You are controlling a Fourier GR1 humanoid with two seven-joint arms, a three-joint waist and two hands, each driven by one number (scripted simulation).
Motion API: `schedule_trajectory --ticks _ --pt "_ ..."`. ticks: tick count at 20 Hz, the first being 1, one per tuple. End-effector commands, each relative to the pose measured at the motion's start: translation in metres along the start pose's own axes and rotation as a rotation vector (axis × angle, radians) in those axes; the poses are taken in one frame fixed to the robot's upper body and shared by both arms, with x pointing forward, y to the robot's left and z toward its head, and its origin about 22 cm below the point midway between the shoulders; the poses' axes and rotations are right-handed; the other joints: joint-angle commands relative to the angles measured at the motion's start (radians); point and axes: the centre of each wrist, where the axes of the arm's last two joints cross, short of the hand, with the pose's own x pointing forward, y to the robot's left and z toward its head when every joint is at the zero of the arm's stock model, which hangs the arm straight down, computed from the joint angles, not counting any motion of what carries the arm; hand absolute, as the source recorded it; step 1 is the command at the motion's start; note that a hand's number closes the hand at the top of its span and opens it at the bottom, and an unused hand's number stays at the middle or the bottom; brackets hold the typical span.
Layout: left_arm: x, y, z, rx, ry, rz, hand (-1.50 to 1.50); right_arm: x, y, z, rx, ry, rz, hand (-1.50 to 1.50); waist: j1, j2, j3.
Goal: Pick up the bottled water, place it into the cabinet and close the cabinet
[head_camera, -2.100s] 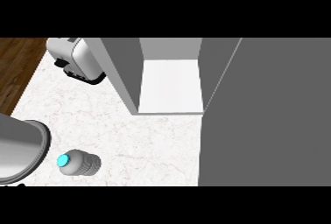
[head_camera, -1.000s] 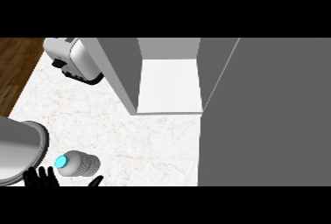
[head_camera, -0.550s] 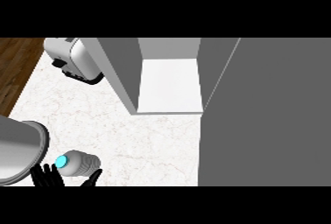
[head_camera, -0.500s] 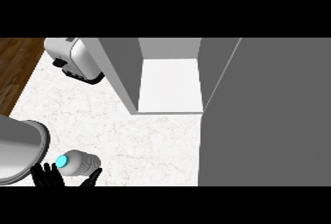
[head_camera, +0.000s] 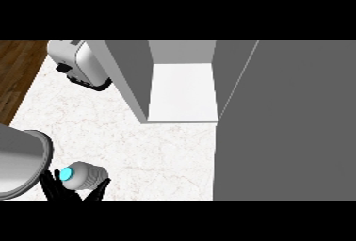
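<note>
The bottled water (head_camera: 84, 175) stands upright on the white marble counter (head_camera: 153, 150) at the lower left, its cyan cap (head_camera: 66, 174) on top. My left hand (head_camera: 67, 193) comes in from the lower edge on the near side of the bottle. Its fingers (head_camera: 49, 182) rise on the bottle's left and its thumb (head_camera: 103, 187) on the right, spread and straight, touching or nearly touching it. The cabinet (head_camera: 182, 92) stands open at the top centre with a bare white shelf. Its grey door (head_camera: 285, 122) fills the right side. My right hand is not in view.
A silver toaster (head_camera: 80, 63) stands at the top left beside the cabinet's side wall (head_camera: 128, 75). A large grey rounded object (head_camera: 21, 162) sits against the left edge, close to the bottle. The counter's left edge drops to a wooden floor (head_camera: 17, 70).
My left hand has risen from the lower edge to flank the bottle. The bottle stays put.
</note>
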Motion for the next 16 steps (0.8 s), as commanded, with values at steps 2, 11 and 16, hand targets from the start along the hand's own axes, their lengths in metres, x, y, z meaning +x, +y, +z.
schedule_trajectory --ticks 2,11,16 --pt "-0.009 -0.011 0.002 -0.052 -0.009 0.095 -1.5 0.037 0.003 -0.011 0.007 -0.079 -0.001 -1.5 0.004 0.001 0.0" --pt "-0.005 -0.011 -0.031 -0.042 -0.066 0.162 1.5 0.037 -0.004 -0.006 0.021 -0.075 -0.002 -1.5 0.007 0.002 0.001" --pt "-0.011 -0.013 -0.025 -0.052 -0.075 0.181 1.5 0.033 -0.002 -0.003 0.007 -0.068 0.002 -1.5 0.004 0.001 0.001"
